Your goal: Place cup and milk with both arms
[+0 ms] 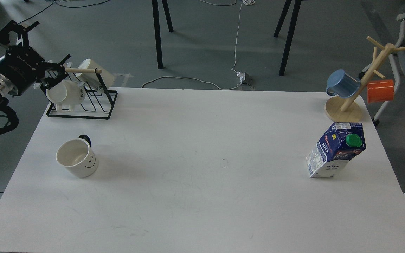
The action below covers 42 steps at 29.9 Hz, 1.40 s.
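Observation:
The cup [77, 159], cream-white with a black smiley face and a black handle at its back, stands upright on the white table [202, 196] at the left. On the right side of the table stands the milk [336, 150], a blue and white carton with a green cap. My left gripper [59, 71] hovers at the far left, above and behind the cup, over the left end of the black wire rack. Its fingers are spread open and hold nothing. My right arm is out of view.
A black wire rack [83, 105] with a wooden bar holds two cream mugs [65, 94] at the table's back left corner. At the back right, a wooden mug tree [345, 109] carries a blue mug [343, 83] and an orange mug [380, 90]. Chair and table legs stand on the floor behind.

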### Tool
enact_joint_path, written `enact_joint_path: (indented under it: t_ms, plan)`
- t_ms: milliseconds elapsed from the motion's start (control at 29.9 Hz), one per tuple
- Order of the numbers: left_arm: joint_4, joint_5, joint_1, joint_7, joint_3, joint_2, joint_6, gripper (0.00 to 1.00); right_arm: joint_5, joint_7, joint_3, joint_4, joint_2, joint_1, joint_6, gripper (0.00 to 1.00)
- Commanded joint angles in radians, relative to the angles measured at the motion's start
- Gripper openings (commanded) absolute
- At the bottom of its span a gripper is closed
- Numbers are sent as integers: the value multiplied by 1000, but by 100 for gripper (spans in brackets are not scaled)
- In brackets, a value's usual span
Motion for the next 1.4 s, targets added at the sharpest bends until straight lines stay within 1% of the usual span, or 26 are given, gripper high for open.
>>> enact_joint_path:
  t_ms: [0,167,234,301,334,468,568,635,701,768,835,902,935,1102,1269,1369]
  plan:
    - [0,0,14,0,1,4,0,100,5,0,3,2,13,-8,0,99]
    - [11,-6,14,-1,-5,2,0,100,3,2,11,1,13,-8,0,99]
    - [61,-15,6,-1,-26,-2,0,100,2,2,9,1,13,-8,0,99]
    - [132,-14,2,14,-37,-4,0,100,2,2,5,-1,13,-8,0,99]
    - [146,-9,0,15,-32,-3,0,100,0,2,3,1,13,-8,0,99]
    - [160,9,-17,17,-23,7,0,100,0,2,0,1,13,-9,0,99]
    - [157,157,-32,12,-9,8,0,100,2,2,0,4,17,-9,0,99]
    - [157,362,-78,3,-6,14,0,100,2,2,3,11,17,-8,0,99]
    - [152,550,-90,-14,-12,30,0,100,2,2,8,25,17,-8,0,99]
    - [143,664,-101,-66,-17,57,0,100,0,2,8,50,16,-8,0,99]
    - [137,676,-130,-129,-18,85,0,100,-1,0,5,79,14,-8,0,99]
    - [138,670,-175,-169,-20,94,0,100,-3,-1,3,102,13,-8,0,99]
    - [138,663,-192,-181,-20,105,0,100,-3,-1,3,116,10,-8,0,99]
    - [155,549,-204,-175,-17,152,0,100,-4,-8,0,139,8,-8,0,99]
    - [265,417,-199,-173,-3,142,0,100,-14,-9,-2,198,3,-19,0,99]
    - [275,403,-199,-173,3,142,0,100,-43,-9,-2,240,-3,-23,0,99]
